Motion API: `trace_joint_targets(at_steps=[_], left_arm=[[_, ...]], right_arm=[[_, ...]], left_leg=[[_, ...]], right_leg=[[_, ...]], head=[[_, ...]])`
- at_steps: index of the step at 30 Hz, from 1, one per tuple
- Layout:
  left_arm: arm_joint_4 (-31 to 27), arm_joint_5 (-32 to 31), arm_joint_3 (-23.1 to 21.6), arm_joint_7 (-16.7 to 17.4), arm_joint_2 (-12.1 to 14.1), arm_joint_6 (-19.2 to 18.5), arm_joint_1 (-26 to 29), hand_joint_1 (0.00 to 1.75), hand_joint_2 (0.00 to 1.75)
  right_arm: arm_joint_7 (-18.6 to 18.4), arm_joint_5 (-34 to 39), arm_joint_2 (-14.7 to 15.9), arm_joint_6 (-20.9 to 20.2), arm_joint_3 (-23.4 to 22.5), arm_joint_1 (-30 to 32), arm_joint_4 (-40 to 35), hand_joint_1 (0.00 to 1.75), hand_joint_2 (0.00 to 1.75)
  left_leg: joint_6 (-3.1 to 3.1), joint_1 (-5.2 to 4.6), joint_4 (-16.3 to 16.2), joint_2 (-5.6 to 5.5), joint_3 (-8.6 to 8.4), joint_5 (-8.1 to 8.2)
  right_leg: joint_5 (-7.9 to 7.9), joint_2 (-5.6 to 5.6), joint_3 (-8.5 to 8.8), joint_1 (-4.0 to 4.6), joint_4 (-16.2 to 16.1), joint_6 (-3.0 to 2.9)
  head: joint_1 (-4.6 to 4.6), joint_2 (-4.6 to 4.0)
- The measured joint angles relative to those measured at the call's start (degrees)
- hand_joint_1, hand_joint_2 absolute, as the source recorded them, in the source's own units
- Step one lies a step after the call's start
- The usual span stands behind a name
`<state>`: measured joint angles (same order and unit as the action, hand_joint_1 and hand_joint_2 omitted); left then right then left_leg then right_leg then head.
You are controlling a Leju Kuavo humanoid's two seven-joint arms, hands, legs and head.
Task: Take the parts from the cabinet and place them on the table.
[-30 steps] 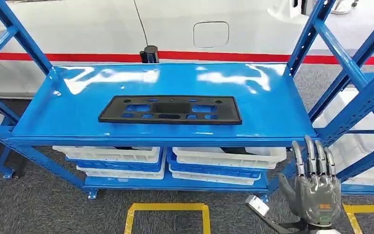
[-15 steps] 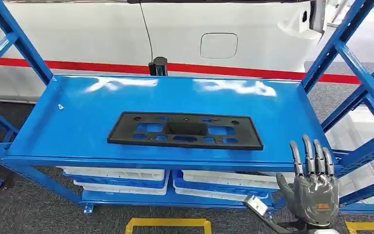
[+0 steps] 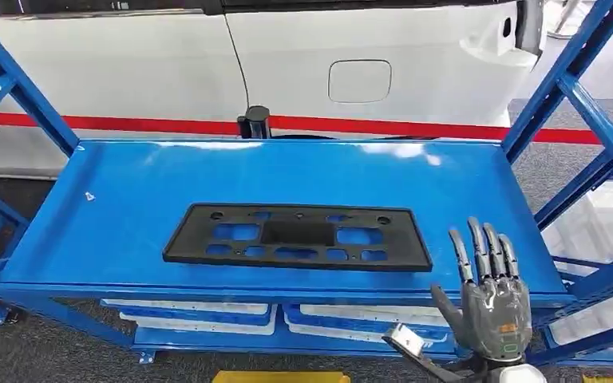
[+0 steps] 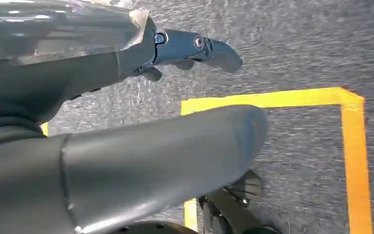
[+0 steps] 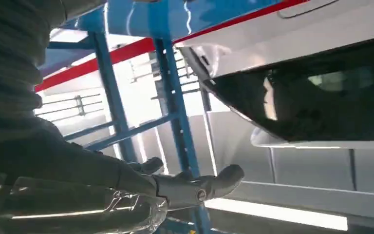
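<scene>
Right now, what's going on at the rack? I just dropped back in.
Nothing has been picked up yet. The black part lies flat on the blue shelf of the cabinet, untouched. The right hand is raised in front of the shelf's near edge, to the right of the part, fingers apart and empty. The left hand hangs over grey floor with yellow tape lines, holding nothing.

I'm seeing the flat part [image 3: 297,236] lying on the cabinet's top shelf [image 3: 128,207], just left of and beyond my right hand's fingers [image 3: 483,255]. Trays [image 3: 199,311] are sitting on the shelf below, under those fingertips' level. A car body [image 3: 303,72] is standing behind the cabinet.
</scene>
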<state>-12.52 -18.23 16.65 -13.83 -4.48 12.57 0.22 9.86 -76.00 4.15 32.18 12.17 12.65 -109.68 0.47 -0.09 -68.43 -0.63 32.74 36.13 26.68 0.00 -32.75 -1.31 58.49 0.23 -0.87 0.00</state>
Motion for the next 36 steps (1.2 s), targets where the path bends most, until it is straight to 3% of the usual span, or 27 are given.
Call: trace_joint_targets(at_steps=[1,2,3,4,6,7,8,9,10,11,12,13,18,23,25,36], left_arm=[[0.0,-0.5,0.0,0.0,0.0,0.0,-0.1,0.0,0.0],[0.0,-0.8,0.0,0.0,0.1,-0.1,0.0,0.0,0.0],[0.0,-1.0,0.0,0.0,0.1,-0.2,0.0,0.0,0.0],[0.0,-1.2,0.0,0.0,0.2,-0.2,0.0,0.0,0.0],[0.0,-1.5,0.0,0.0,0.2,-0.2,-0.2,0.0,0.0],[0.0,-1.5,0.0,0.0,0.2,-0.2,-0.2,0.0,0.0],[0.0,-1.6,0.0,0.0,0.1,-0.3,-0.2,0.0,0.0],[0.0,-1.5,0.0,0.0,0.1,-0.3,-0.4,0.0,0.0],[0.1,-1.5,0.0,0.0,0.0,-0.3,-0.3,0.0,0.0],[0.1,-1.5,0.0,0.0,-0.2,-0.2,-0.3,0.0,0.0],[0.1,-1.5,0.0,0.0,-0.2,-0.1,-0.3,0.0,0.0],[0.1,-1.5,0.0,0.0,-0.2,-0.1,-0.4,0.0,0.0],[0.1,-1.9,0.2,0.0,-0.4,0.2,-0.4,0.0,0.0],[0.1,-2.7,0.4,0.0,-0.5,0.5,-0.4,0.0,0.0],[0.1,-2.7,0.6,0.0,-0.5,0.7,-0.4,0.0,0.0],[0.1,-4.2,0.7,0.2,-0.5,1.2,-0.4,0.0,0.0]], right_arm=[[0.3,0.5,0.0,-0.5,1.0,-0.2,0.2,0.0,1.75],[0.5,1.0,0.1,-0.9,2.2,-0.6,0.5,0.0,1.75],[0.6,1.3,0.1,-1.1,3.2,-0.9,0.8,0.0,1.75],[0.7,1.7,0.1,-1.4,4.2,-1.2,1.1,0.0,1.75],[1.1,3.0,0.3,-2.0,5.7,-2.0,1.7,0.0,1.75],[1.5,4.1,0.4,-2.4,6.5,-2.6,2.1,0.0,1.75],[1.9,5.0,0.5,-2.9,7.2,-3.1,2.5,0.0,1.75],[2.4,5.8,0.6,-3.1,7.7,-3.6,2.8,0.0,1.75],[3.0,6.6,0.8,-3.6,8.4,-4.2,3.2,0.0,1.75],[3.3,7.2,1.1,-3.6,9.0,-4.6,3.6,0.0,1.75],[3.5,7.5,1.1,-3.7,9.4,-5.1,3.9,0.0,1.75],[3.6,7.8,1.2,-3.7,9.8,-5.6,4.3,0.0,1.75],[4.6,10.8,1.7,-3.9,12.2,-8.2,6.5,0.0,1.75],[4.9,12.4,1.9,-4.2,14.3,-10.6,8.6,0.0,1.75],[4.9,12.6,2.0,-4.2,14.7,-11.2,9.2,0.0,1.75],[1.6,10.0,3.1,-1.9,13.0,-11.5,12.3,0.0,1.75]], left_leg=[[-0.32,0.25,-3.8,0.13,2.57,1.89],[-0.6,0.52,-6.2,0.2,4.55,2.49],[-0.92,0.8,-5.8,0.22,5.26,1.35],[-1.14,1.01,-3.2,0.26,4.78,-0.92],[-1.62,1.49,6.3,0.46,1.22,-7.05],[-1.89,1.72,9.6,0.52,-0.1,-8.47],[-1.47,1.16,9.4,0.54,0.69,-5.82],[-0.72,0.97,9.1,0.65,0.64,-5.91],[-0.51,1.16,9.6,0.66,0.46,-8.76],[-0.79,1.08,9.5,0.79,0.32,-7.89],[-0.08,0.75,9.5,0.69,0.33,-8.63],[0.23,0.61,9.5,0.59,0.28,-8.38],[0.37,0.51,9.5,0.47,0.29,-8.32],[0.7,0.46,9.5,0.48,0.29,-8.1],[0.75,0.43,9.4,0.48,0.29,-8.03],[0.73,0.56,9.8,0.48,0.07,-8.04]], right_leg=[[0.12,0.0,-0.06,0.0,0.0,-0.15],[0.19,0.03,-0.03,-0.05,0.0,-0.2],[0.35,0.08,0.09,-0.19,0.0,-0.04],[0.53,0.16,0.26,-0.37,0.0,0.13],[0.92,0.17,0.88,-0.82,0.0,0.74],[1.12,0.11,0.99,-0.65,0.0,1.14],[1.05,0.2,1.25,-0.5,0.0,1.41],[1.25,0.22,1.0,-0.29,-0.1,1.92],[1.75,0.17,0.59,-0.06,0.3,2.13],[2.29,0.13,0.76,0.13,0.1,1.09],[1.8,0.02,1.0,0.16,0.0,0.96],[1.81,0.04,1.08,0.09,-0.1,0.94],[1.42,0.02,2.08,0.02,-1.1,1.52],[1.49,0.01,2.08,0.02,-1.3,1.69],[1.56,0.01,2.09,-0.05,-1.3,2.8],[1.58,0.02,2.07,0.04,-1.3,2.87]], head=[[0.04,0.0],[-0.02,0.0],[0.02,0.0],[0.0,0.0],[0.0,0.0],[-0.02,0.0],[-0.11,0.0],[-0.2,0.0],[-0.04,0.0],[0.0,0.0],[0.28,0.0],[0.26,0.0],[0.37,0.0],[0.37,0.0],[0.37,0.0],[0.35,0.0]])
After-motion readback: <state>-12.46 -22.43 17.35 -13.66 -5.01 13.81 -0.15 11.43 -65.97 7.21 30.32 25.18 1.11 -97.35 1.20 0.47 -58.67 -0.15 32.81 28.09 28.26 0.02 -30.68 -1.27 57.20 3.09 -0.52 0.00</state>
